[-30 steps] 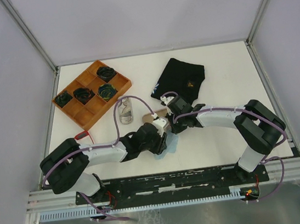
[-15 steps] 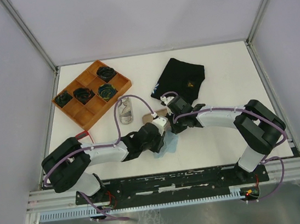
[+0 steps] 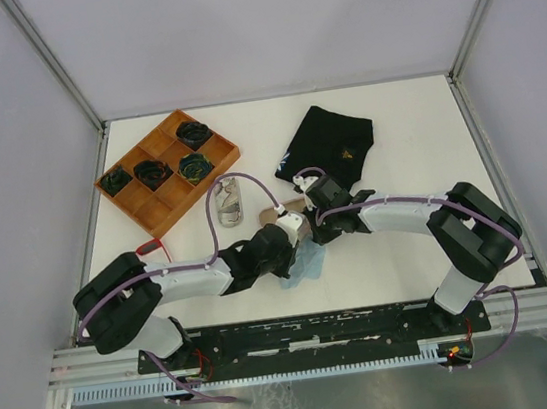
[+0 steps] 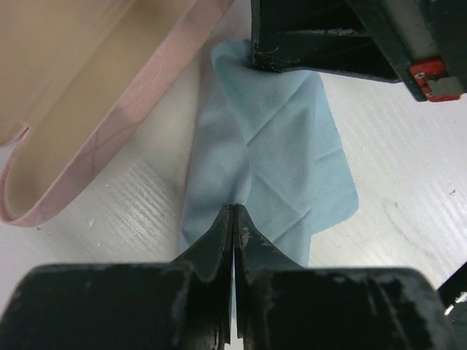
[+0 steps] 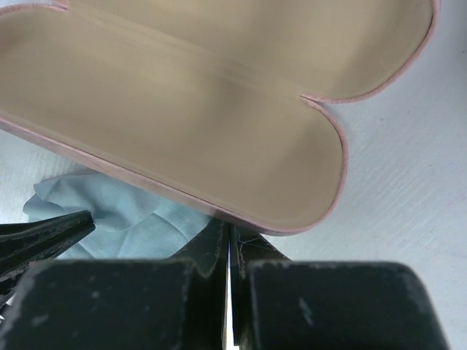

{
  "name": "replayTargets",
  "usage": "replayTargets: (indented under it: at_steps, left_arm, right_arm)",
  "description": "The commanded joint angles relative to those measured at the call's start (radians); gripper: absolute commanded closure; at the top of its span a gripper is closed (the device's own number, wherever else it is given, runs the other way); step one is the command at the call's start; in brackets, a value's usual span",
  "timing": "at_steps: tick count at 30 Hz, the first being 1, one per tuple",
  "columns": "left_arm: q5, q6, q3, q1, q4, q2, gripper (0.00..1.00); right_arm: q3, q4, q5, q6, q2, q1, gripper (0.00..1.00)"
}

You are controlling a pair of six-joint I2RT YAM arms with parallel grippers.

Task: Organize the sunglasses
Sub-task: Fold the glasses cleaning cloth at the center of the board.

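Left end effector [image 4: 233, 213] pinched shut on light-blue cleaning cloth [image 4: 292, 168], on tabletop [image 4: 408, 182] against open pink glasses case [image 4: 87, 109]. Right end effector [image 5: 228, 232] closed, tips at case rim.

This looks like a robotics lab test cell. A white table [image 3: 427, 144] is boxed in by plain pale panels [image 3: 4, 149] on aluminium posts [image 3: 53, 62]. The cabled left arm [image 3: 187, 276] and right arm [image 3: 406, 215] are bolted to a black plate [image 3: 311, 333].

Top camera: high at near side, looking down on whole table [image 3: 416, 135]. Wrist cameras: close, low; both share case [image 4: 109, 109], cloth [image 4: 292, 160].
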Motion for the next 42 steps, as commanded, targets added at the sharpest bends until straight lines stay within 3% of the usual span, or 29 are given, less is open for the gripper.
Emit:
replayTargets:
  at_steps: [1, 22, 42]
  left_arm:
    - [0.016, 0.005, 0.015, -0.004, 0.018, -0.077, 0.97]
    - [-0.159, 0.039, 0.018, 0.007, -0.021, -0.175, 0.97]
    - [-0.245, 0.092, -0.018, 0.103, 0.007, -0.219, 0.97]
  right_arm:
    - [-0.019, 0.012, -0.011, 0.003, -0.036, -0.003, 1.00]
    - [-0.087, 0.056, -0.061, -0.072, -0.239, -0.001, 1.00]
    - [-0.035, 0.141, -0.087, -0.127, -0.192, -0.001, 1.00]
